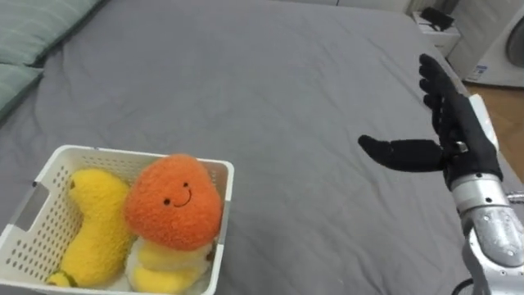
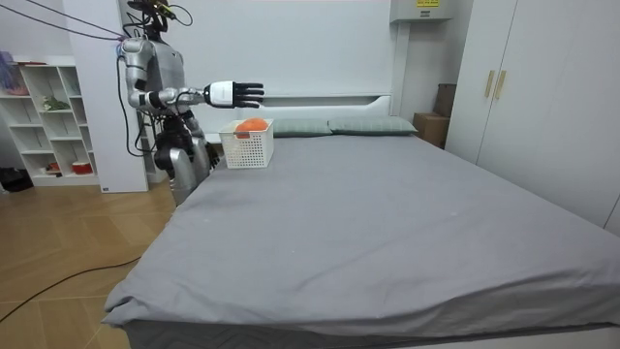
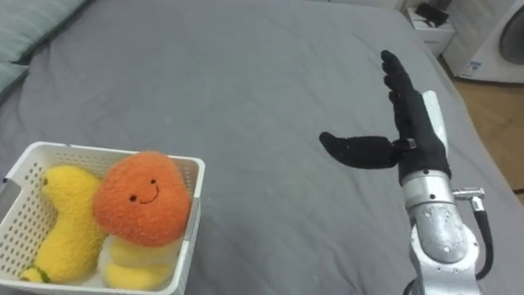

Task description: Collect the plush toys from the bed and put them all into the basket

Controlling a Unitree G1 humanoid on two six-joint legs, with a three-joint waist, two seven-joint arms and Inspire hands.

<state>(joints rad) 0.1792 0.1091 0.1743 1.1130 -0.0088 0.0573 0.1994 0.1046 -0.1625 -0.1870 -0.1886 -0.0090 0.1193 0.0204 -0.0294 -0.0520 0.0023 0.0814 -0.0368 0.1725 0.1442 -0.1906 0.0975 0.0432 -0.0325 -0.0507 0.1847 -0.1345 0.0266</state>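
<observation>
A white slatted basket (image 1: pixel 42 205) (image 3: pixel 24 197) (image 2: pixel 246 145) rests on the grey bed at my lower left. Inside it lie a yellow plush toy (image 1: pixel 94 225) (image 3: pixel 61 221) and, on top of a white-and-yellow one, an orange smiling plush (image 1: pixel 173 201) (image 3: pixel 144 197) (image 2: pixel 252 124), which pokes above the rim. My right hand (image 1: pixel 446 123) (image 3: pixel 413 123) (image 2: pixel 236 93) hangs over the bed to the right of the basket, fingers straight, thumb spread toward the left, holding nothing.
The grey bedsheet (image 1: pixel 278 98) stretches flat ahead and to the right. Green pillows (image 1: pixel 33 33) (image 2: pixel 363 125) lie at the head of the bed on my left. In the room view the robot stands beside the bed near a white shelf (image 2: pixel 44 116); wardrobes (image 2: pixel 542 87) stand opposite.
</observation>
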